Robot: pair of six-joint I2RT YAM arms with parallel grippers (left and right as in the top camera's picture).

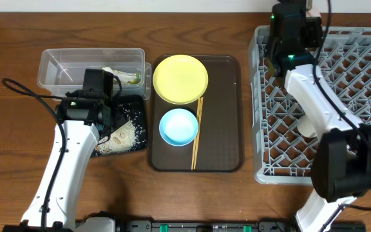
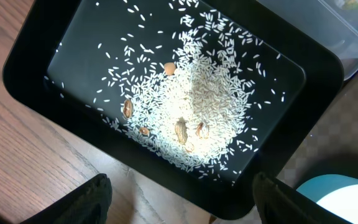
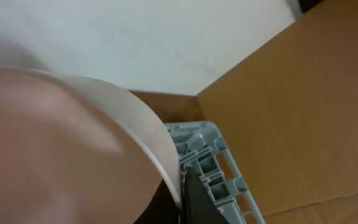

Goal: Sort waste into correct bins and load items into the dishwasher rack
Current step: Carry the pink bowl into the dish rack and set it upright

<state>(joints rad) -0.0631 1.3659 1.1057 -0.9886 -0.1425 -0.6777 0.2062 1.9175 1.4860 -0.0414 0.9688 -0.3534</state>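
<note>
Pinkish bowl (image 3: 61,143) pinched, seemingly, in right tool (image 3: 183,202) (left tool (image 2: 179,205) agape).

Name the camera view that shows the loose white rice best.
Left wrist: the loose white rice grains fill the frame, spread in the shallow black rectangular tray. Overhead shows a small patch beside the left arm. Right wrist shows none.

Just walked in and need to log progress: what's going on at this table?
The right tool is clamped on the rim of a pinkish bowl at a far corner of the grey rack. The open left tool hovers above the black tray of rice. The yellow plate, blue bowl and chopsticks lie on the brown tray, not yet loaded.
</note>
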